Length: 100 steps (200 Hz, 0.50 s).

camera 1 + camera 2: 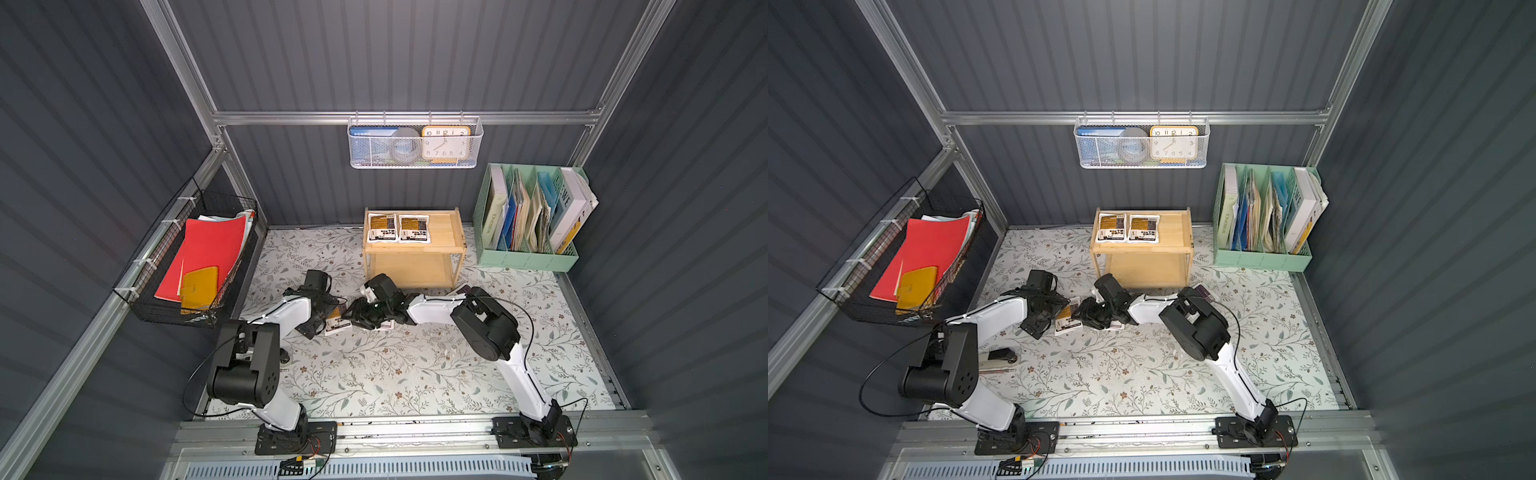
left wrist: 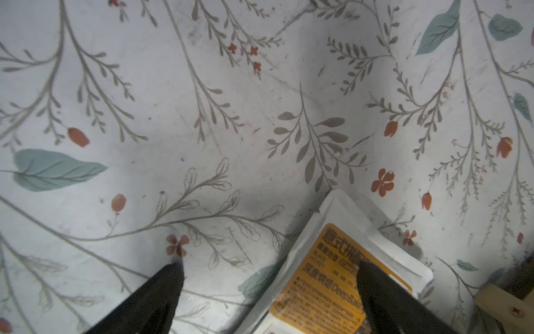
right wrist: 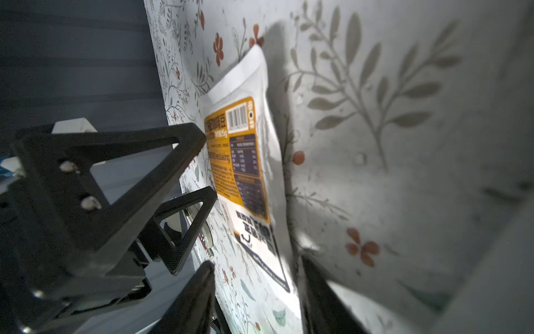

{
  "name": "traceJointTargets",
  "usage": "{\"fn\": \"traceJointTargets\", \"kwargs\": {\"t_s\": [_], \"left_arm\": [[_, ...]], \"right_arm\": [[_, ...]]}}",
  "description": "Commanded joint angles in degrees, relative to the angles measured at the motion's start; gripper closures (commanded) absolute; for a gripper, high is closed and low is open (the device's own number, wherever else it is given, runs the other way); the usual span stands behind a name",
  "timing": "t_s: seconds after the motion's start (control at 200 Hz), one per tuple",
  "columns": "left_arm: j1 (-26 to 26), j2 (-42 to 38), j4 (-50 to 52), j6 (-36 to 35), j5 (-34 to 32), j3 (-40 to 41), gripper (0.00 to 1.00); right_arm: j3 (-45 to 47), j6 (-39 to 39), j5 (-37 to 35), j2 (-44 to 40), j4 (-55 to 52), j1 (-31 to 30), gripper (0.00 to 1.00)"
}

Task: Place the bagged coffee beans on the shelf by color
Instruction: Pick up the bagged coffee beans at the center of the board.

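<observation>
Two yellow-labelled pouches [image 1: 381,227] are laid at the left end of the shelf's [image 1: 446,232] top tray; a third pouch [image 3: 245,162] is shown on the table [image 1: 374,374] before the shelf, long axis directed away from the right gripper [image 3: 255,263], by whose parted jaws its near end is straddled; the left gripper [image 2: 270,264], likewise spread, overlaps its label.

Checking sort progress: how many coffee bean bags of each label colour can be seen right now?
Yellow-orange-label coffee bags: 3, shelf pair plus table bag
Purple-label coffee bags: 2, elbow-side bag and gripper-side bag, both mostly hidden by the right arm
Total: 5
</observation>
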State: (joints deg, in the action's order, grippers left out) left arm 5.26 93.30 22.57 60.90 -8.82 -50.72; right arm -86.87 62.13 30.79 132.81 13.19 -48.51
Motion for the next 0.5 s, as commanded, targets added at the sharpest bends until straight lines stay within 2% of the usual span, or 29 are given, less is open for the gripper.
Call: {"fn": "traceJointTargets", "kwargs": {"t_s": [0.0, 0.495], "left_arm": [[-0.42, 5.31, 9.03, 0.16, 2.40, 1.53, 0.00], [-0.42, 11.78, 17.78, -0.43, -0.43, -5.67, 0.00]], "right_arm": [[1.35, 0.27, -1.48, 0.56, -1.07, 0.06, 0.49], [2.02, 1.39, -1.30, 1.30, 0.79, -0.84, 0.48]]}}
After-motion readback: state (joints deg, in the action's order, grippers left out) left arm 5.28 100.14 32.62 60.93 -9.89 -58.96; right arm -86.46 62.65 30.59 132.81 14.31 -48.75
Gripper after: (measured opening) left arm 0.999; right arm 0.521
